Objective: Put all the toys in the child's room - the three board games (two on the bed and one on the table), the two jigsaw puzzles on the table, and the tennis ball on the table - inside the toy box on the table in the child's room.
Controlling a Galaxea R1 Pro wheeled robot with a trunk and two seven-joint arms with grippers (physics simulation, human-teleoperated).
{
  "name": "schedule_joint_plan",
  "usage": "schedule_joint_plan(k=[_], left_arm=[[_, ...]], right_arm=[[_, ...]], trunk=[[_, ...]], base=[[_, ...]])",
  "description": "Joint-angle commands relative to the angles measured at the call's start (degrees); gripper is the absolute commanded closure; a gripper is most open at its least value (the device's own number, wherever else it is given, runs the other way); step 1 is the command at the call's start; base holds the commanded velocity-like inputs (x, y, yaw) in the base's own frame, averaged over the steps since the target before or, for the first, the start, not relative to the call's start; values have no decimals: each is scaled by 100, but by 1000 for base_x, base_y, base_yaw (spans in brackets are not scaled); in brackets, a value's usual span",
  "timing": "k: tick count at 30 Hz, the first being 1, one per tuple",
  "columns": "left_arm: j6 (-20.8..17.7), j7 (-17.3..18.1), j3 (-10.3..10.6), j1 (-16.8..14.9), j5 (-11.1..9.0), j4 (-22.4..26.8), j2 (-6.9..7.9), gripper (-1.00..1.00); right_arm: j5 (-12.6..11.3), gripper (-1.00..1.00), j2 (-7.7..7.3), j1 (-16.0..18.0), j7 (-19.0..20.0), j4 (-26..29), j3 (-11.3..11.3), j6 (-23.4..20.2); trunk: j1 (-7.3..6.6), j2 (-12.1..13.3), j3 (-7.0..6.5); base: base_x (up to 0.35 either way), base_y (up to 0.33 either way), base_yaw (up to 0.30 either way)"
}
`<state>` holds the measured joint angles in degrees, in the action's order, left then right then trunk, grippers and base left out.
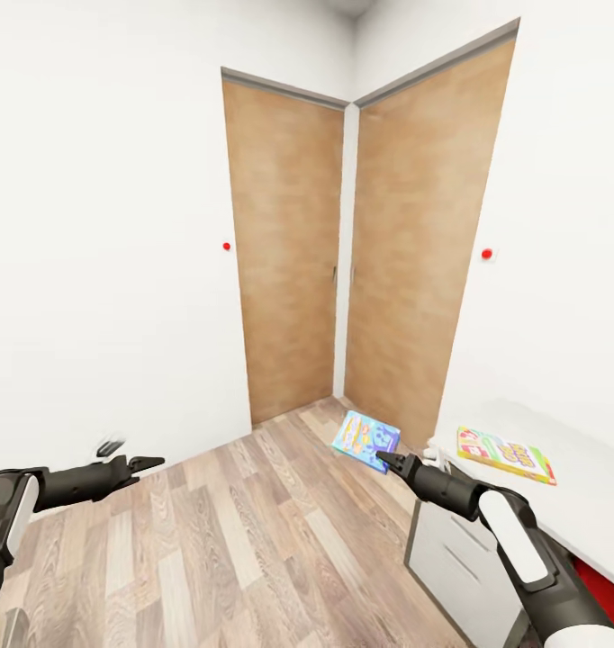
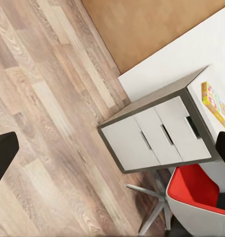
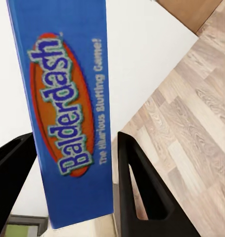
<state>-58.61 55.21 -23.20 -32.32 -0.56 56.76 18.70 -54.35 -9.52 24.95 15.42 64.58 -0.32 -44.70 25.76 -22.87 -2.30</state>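
Balderdash box (image 3: 67,108), the light-blue board game with the orange logo, sits clamped in my right claw (image 1: 385,461). In the right wrist view my two black fingers (image 3: 142,187) stand on either side of its narrow blue edge, and the printed title runs lengthwise along that edge, so the box's long axis lies along the fingers rather than across the gap between them. From the head view the same box (image 1: 365,435) hangs in the air above the wood-plank floor (image 1: 253,540), tilted, its printed face turned up and toward me, one corner pinched at my claw tips and the rest reaching away toward the two wooden doors (image 1: 289,252) in the corner of the room.

My left claw (image 1: 131,468) is held out low at my left side over the floor, with nothing between its fingers; in the left wrist view its dark tips (image 2: 3,153) stand wide apart at the picture's edges.

The surface (image 1: 559,432) lies at my right, near the held box but apart from it. On its light top rests a second board game (image 1: 507,454), yellow, green and red, lying flat with its long axis running along the surface's length. The left wrist view shows that same game (image 2: 214,103) on top, the white drawer fronts (image 2: 157,136) beneath it, and a red chair (image 2: 196,197) just beside the drawers.
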Motion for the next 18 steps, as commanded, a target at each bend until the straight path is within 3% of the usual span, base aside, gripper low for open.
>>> schedule_joint_plan(k=[1,3,6,11,13,18], left_arm=[[-45,16,-9,0,-5,1,1,-100],[-45,16,-9,-1,-5,1,1,-100],[-45,17,-9,-1,-5,1,2,-100],[-49,122,-9,0,-14,8,2,-100],[-52,483,-8,3,-21,24,8,-100],[-10,1960,-1,11,32,36,37,-100]], right_arm=[[-3,100,-2,3,38,2,-4,-26],[-4,100,-3,2,172,7,-2,-28],[-3,100,-10,-31,742,172,5,-37],[3,100,-22,-102,1424,1091,-9,-227],[3,100,-23,-100,1494,1422,-25,-377],[-21,100,-23,-118,1549,1952,-51,-512]], trunk=[[2,-5,6],[2,-5,12],[2,-5,20],[2,-5,35],[2,-5,41],[2,-5,56]], base=[[-2,13,-274],[27,38,-274],[58,23,-274],[14,4,-274],[3,1,-274],[1,0,-274]])
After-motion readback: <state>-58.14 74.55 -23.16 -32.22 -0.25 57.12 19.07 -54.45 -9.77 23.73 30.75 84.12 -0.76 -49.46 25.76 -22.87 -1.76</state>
